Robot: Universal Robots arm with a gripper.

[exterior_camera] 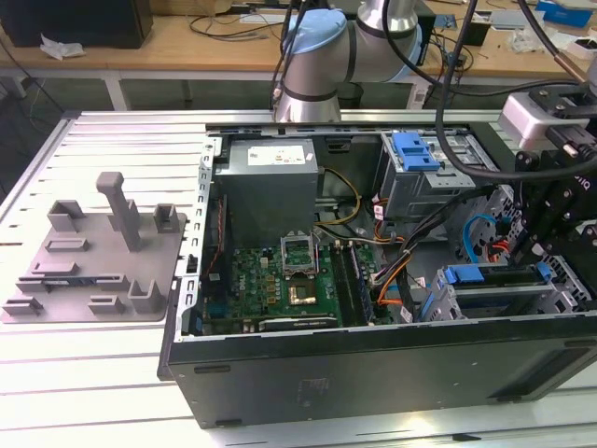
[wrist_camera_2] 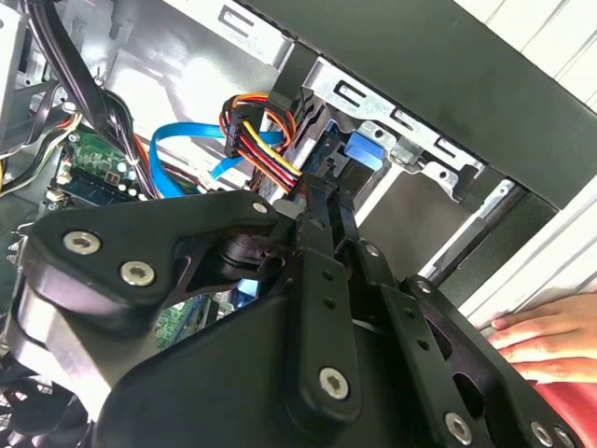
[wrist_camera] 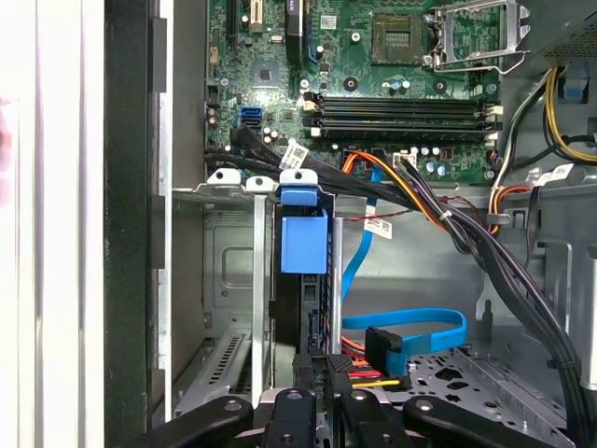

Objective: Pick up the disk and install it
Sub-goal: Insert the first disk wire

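1. Arm: silver-grey cylindrical metal robot arm [exterior_camera: 387, 17] with a light-blue plastic joint cap [exterior_camera: 312, 37], seen in the exterior view.
2. Cabling: black cables [exterior_camera: 448, 84] loop from the arm toward the wrist.
3. Wrist: pale grey-lilac boxy housing [exterior_camera: 532, 117] above black hardware.
4. Pincer: matte black metal pincer [wrist_camera_2: 322, 201] built of flat linkage bars fastened with silver screws [wrist_camera_2: 138, 273].
5. Person: a hand [wrist_camera_2: 546, 341] with a red sleeve [wrist_camera_2: 569, 411] edge.

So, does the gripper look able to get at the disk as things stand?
Probably yes: the gripper sits right at the disk in the drive cage, with nothing between them. Coloured wires lie close beside it and could snag.
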